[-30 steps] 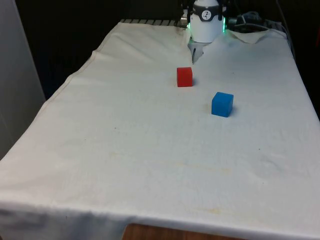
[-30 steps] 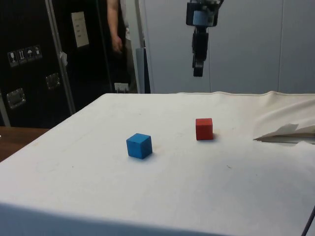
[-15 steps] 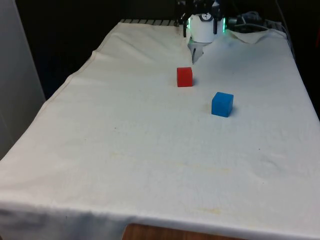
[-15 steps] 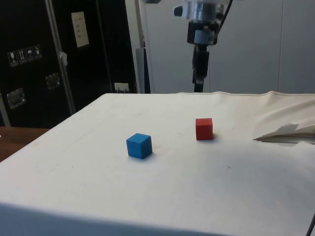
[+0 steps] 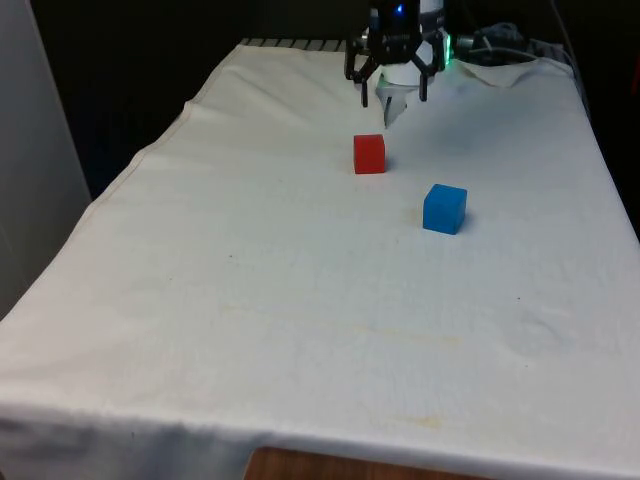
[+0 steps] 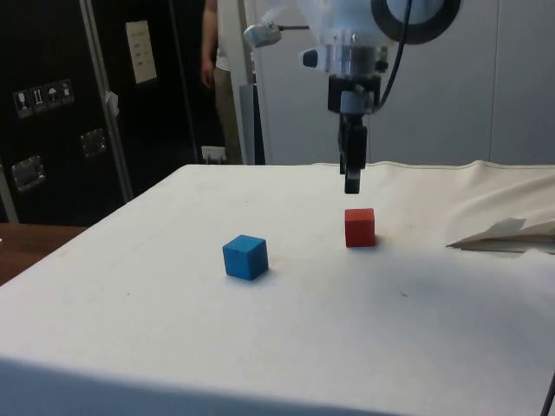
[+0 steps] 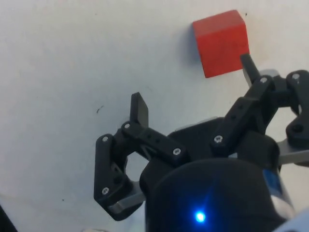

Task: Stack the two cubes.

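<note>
Gripper has descended toward red cube; jaws spread wide, empty, touching nothing.

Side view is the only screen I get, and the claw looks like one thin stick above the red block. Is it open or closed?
Observer: Open. In the front view the gripper has its two fingers spread wide apart, with nothing held between them.
Operator: So is it lined up right over the red block?
Observer: Not quite. In the wrist view the red block lies off past one finger, outside the gap between the two.
</note>
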